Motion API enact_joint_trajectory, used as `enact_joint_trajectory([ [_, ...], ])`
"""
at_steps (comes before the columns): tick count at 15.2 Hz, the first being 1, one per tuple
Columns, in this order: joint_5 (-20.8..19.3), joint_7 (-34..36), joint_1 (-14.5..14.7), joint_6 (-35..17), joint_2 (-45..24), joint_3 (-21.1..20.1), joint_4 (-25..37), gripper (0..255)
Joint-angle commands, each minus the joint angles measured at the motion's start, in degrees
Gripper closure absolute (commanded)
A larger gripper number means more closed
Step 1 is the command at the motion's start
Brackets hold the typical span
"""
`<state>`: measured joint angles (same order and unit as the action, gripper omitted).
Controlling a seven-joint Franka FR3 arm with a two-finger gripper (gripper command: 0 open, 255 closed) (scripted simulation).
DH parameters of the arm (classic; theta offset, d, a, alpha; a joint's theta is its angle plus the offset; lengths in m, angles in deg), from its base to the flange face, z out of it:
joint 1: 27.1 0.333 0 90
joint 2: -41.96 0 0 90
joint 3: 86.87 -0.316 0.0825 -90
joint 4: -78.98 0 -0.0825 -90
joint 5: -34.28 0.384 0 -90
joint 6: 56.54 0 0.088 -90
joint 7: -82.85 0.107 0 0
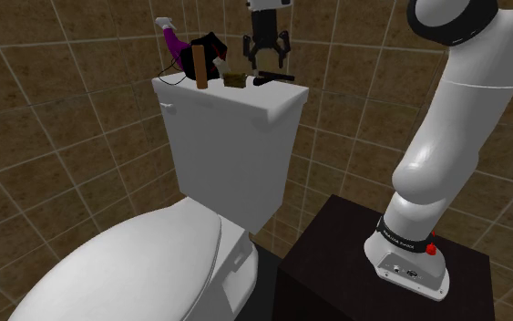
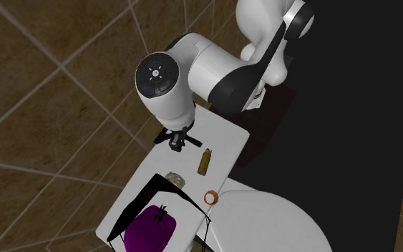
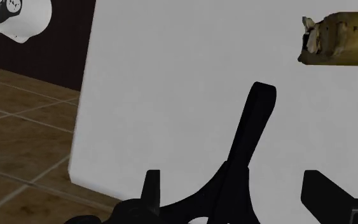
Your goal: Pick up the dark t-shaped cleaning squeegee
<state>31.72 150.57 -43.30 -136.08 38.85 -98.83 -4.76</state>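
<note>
The step in hand looks to be the last part of the approach, with the grasp itself not yet made. The gripper (image 1: pixel 268 62) hangs just above the white toilet tank lid (image 1: pixel 245 108), pointing down. Its jaws stand apart, and in the wrist view the squeegee (image 3: pixel 247 143) lies between them without clear contact on either side.

I judge that the next move calls for a short descent straight down, then closing on the thin handle, keeping it centred so it does not slide on the smooth lid.

The squeegee is fully black. It has a slim handle with a rounded end, which spreads into curved branches toward the cross part close under the hand. It lies flat on the lid, near a brown wrapped package (image 3: pixel 337 39) but apart from it.
</note>
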Motion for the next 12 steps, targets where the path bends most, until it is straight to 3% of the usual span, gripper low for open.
enact_joint_trajectory([
  [1,-0.61,2.87,-0.14,0.77,-1.95,0.3,2.27,0],
  [9,-0.27,2.84,-0.4,-4.88,-0.32,0.39,-4.97,0],
  [10,-0.23,2.89,-0.38,-4.86,-0.14,0.37,-5.12,255],
  [12,-0.22,2.84,-0.41,-5.0,-0.07,0.39,-5.33,255],
])
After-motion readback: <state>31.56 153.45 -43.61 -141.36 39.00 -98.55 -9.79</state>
